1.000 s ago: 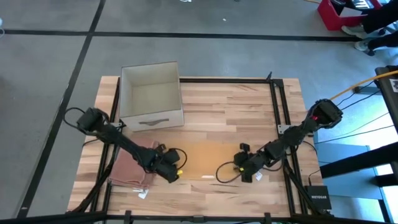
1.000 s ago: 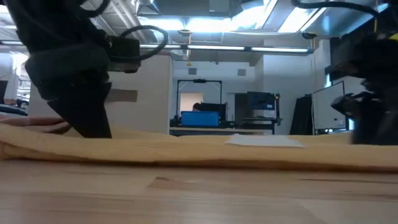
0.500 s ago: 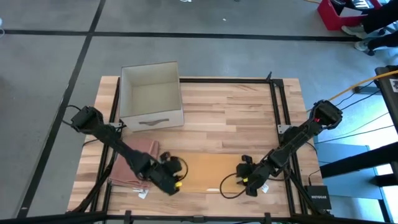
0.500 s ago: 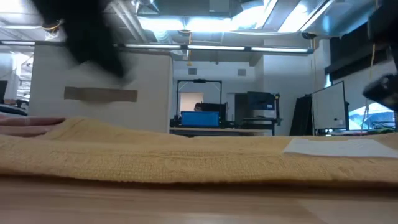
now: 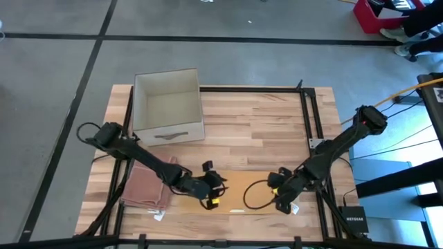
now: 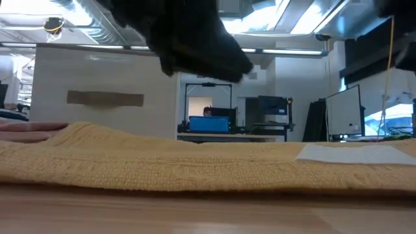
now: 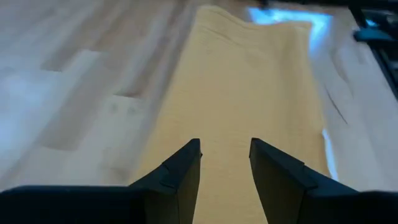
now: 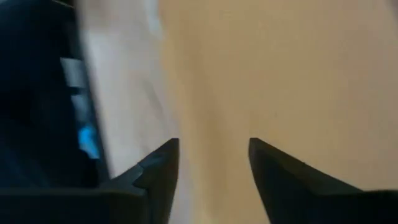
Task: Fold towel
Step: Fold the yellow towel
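A yellow towel [image 5: 243, 192] lies folded into a flat band on the wooden table, near its front edge, between my two grippers. In the low view the towel [image 6: 195, 168] fills the foreground, with a white label [image 6: 351, 153] on top at the right. My left gripper [image 5: 214, 190] hovers over the towel's left end, open, with the towel [image 7: 249, 81] stretching away below its fingers. Over the towel's right end my right gripper [image 5: 279, 197] points down, open, with nothing between its fingers [image 8: 155, 168].
A folded pink towel [image 5: 149, 187] lies at the table's left, under my left arm. An open cardboard box [image 5: 168, 107] stands at the far left. A black frame [image 5: 308, 117] runs along the table's edges. Bare wood lies beyond the yellow towel.
The yellow towel has been pulled toward the table's near edge: it lies closer and thicker in the low view. Both grippers first went toward the near edge. My left gripper then rose and swung toward the right over the towel; my right gripper rose.
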Controlling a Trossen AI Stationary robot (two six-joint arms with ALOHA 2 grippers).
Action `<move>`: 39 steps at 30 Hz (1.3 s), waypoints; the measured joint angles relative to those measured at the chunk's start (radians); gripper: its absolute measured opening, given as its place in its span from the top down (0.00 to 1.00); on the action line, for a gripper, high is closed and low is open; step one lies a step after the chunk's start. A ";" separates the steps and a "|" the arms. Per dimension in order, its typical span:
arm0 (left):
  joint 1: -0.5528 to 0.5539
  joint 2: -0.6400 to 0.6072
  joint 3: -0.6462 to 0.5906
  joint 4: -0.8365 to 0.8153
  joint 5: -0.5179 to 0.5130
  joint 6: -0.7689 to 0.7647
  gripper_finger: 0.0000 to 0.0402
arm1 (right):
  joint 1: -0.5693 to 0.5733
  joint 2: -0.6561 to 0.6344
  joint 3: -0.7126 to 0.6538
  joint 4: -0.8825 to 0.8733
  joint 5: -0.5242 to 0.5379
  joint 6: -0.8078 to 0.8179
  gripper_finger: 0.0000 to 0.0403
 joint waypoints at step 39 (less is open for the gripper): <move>0.087 0.284 0.036 0.262 0.223 0.068 0.67 | 0.193 -0.151 -0.506 0.353 0.328 0.714 0.34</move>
